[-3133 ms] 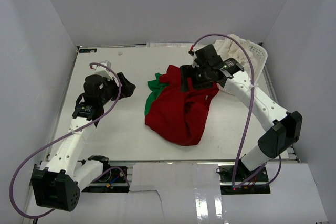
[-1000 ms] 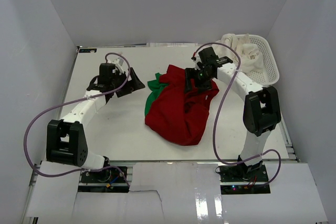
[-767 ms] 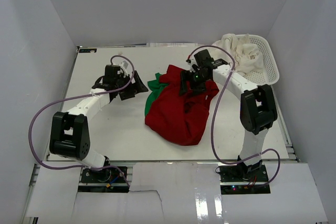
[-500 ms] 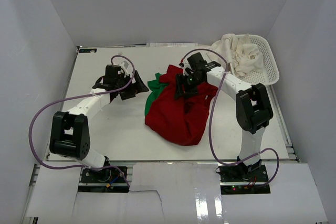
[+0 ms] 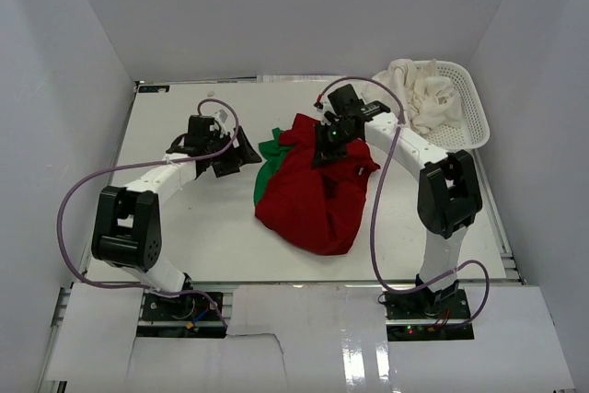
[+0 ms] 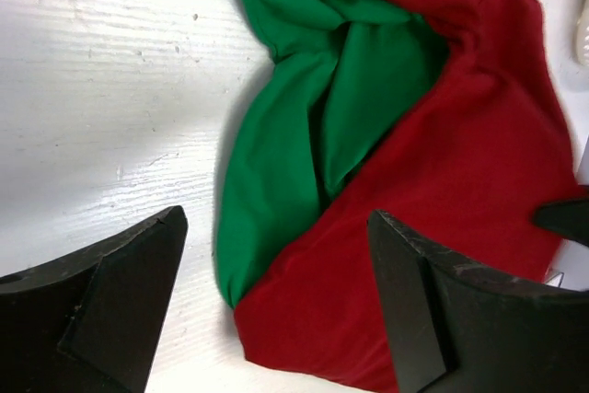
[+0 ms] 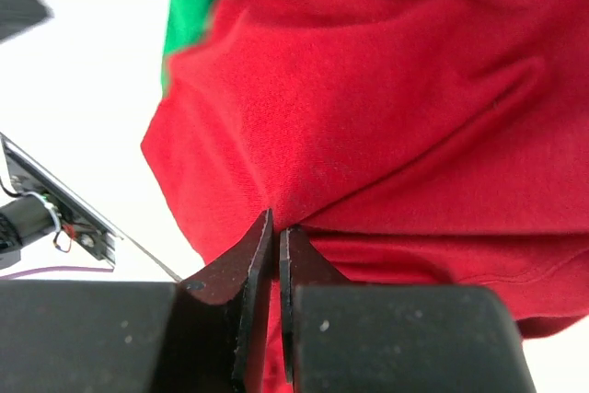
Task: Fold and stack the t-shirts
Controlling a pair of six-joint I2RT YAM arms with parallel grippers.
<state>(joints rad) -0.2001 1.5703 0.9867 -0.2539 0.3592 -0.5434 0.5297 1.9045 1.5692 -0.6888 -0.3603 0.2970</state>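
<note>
1. At the bottom of the top view, both arm bases sit at the near edge of the white table (image 5: 202,236).
2. The red t-shirt (image 5: 317,204) lies crumpled in the centre of the frame. Its rounded end points toward the bases, and the rest spreads up and to the right.
3. The green t-shirt (image 5: 267,170) is bunched and mostly covered, showing only along the red one's left edge.
4. Left of centre, the left gripper (image 5: 241,148) is just beside the green cloth with its jaws wide apart and nothing between them. In its wrist view, its dark fingers (image 6: 110,292) rise from the lower corners on either side of the green fold.
5. The right gripper (image 5: 324,148) is on the upper part of the red t-shirt. Its jaws are pressed together, pinching a ridge of red fabric.
6. At the upper right stands a white slotted basket (image 5: 471,121), with pale cloth (image 5: 425,97) heaped inside and spilling over its left rim.
</note>
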